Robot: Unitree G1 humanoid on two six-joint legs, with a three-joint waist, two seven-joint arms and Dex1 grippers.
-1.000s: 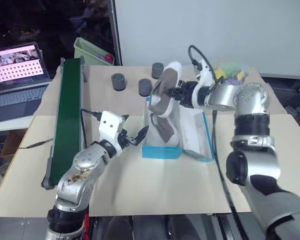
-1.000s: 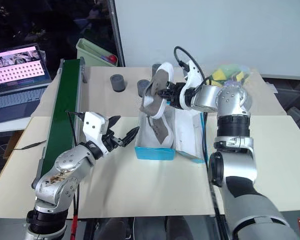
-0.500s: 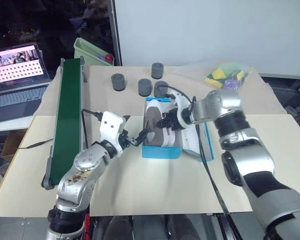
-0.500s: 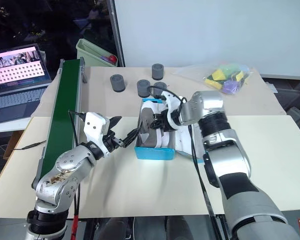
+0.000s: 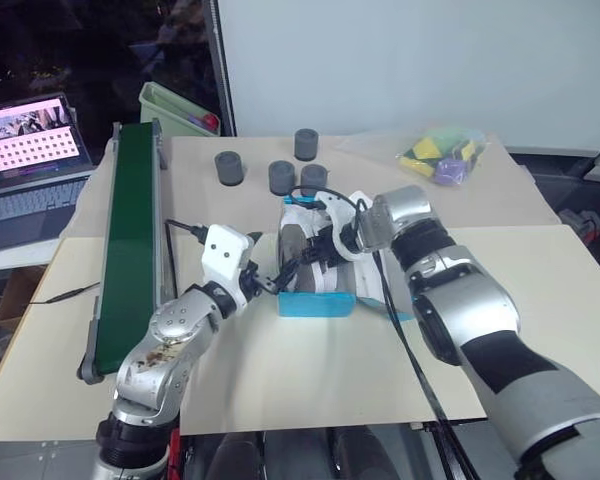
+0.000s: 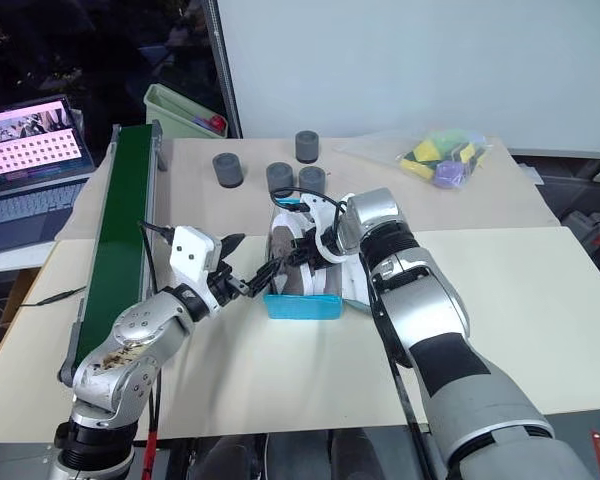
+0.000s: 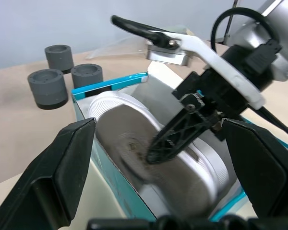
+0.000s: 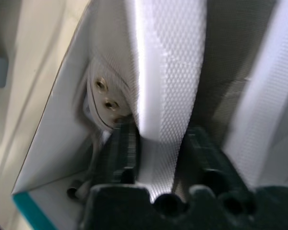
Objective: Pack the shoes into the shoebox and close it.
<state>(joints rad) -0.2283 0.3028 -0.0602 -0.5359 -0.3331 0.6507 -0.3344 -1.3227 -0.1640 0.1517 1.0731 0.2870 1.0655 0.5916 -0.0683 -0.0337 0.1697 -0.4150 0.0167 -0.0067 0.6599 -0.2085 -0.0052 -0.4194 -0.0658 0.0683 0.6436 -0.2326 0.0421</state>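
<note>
Shoes (image 5: pixel 315 262) lie in the shoebox (image 5: pixel 318 304) on our desk (image 5: pixel 310 360); left wrist view, our left gripper (image 7: pixel 153 158) gapes empty; right wrist view, our right gripper (image 8: pixel 158 143) straddles a sole, so we should release fully before withdrawing.

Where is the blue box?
The shoebox sits mid-table in the head views, just in front of four dark grey cylinders, with the green conveyor off to its left.

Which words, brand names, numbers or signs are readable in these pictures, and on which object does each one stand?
None can be read.
Open laptop screen: pink grid of small dark marks, too small to read.
Bright blue rectangular cardboard shoebox: no lettering visible on the sides shown.
Clear plastic bag of coloured pieces: no readable text.
</note>
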